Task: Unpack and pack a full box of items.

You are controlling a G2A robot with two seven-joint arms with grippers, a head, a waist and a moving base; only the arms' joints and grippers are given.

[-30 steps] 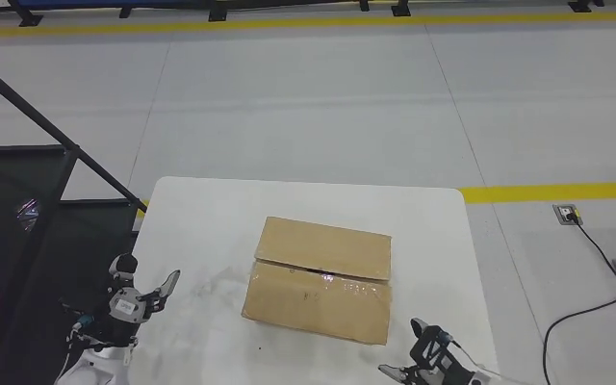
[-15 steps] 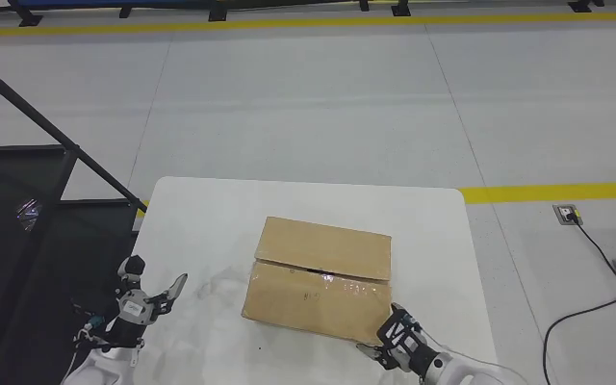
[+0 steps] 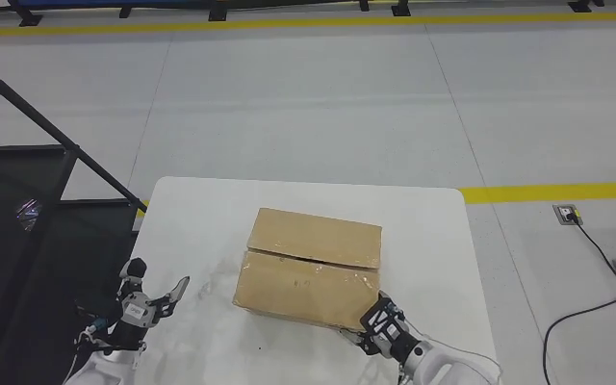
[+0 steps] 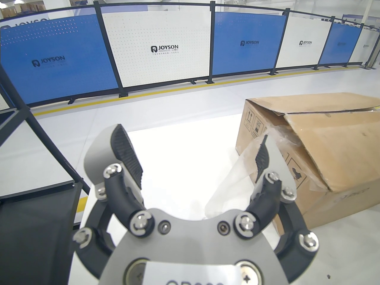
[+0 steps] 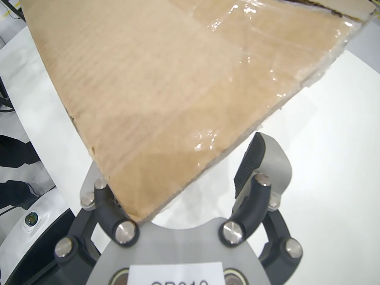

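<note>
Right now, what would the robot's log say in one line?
cardboard box: on white table | left gripper: open, empty, beside box | right gripper: open, at box's near corner

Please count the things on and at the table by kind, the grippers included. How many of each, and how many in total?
Cardboard box: 1
Clear plastic sheet: 1
White table: 1
Grippers: 2, left gripper and right gripper
Total: 5

The box (image 3: 310, 277) is matt corrugated cardboard with glossy tape (image 5: 264, 31); the counter (image 3: 207, 217) is smooth white; the left tool (image 4: 193, 139) is brushed metal with ribbed black pads (image 4: 126, 152).
</note>
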